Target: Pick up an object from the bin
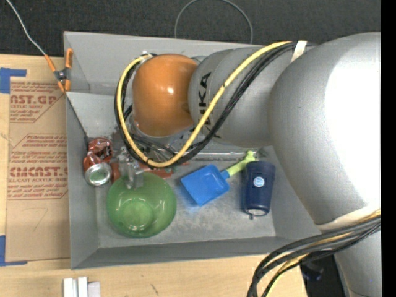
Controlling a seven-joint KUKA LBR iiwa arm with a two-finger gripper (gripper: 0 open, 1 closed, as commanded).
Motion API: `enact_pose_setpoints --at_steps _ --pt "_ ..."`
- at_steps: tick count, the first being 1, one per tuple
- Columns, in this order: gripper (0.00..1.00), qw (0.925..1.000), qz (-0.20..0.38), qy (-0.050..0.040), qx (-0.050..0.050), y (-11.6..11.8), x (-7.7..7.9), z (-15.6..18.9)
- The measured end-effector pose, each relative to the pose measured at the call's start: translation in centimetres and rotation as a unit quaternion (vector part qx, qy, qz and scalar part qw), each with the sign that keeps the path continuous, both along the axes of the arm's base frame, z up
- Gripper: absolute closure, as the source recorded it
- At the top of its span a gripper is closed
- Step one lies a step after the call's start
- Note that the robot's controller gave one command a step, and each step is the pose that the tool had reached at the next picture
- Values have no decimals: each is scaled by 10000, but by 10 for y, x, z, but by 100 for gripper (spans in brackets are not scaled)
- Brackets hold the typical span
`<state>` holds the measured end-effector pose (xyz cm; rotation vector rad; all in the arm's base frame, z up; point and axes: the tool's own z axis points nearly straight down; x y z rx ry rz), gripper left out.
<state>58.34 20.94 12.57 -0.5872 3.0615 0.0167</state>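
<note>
Here the gripper (131, 171) hangs over the upper rim of the green bowl (141, 209), at the bin's (185, 245) lower left, just beside a crushed can (98, 163); a thin rim would suit a pinch; whether it is open or closed I cannot tell.

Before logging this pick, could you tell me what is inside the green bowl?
Only its own green base shows inside the green bowl; the tool covers its far rim.
</note>
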Motion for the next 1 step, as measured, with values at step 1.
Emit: enact_pose_setpoints --at_steps 1 --pt "0 10000 -11 18 2 6 -1 18"
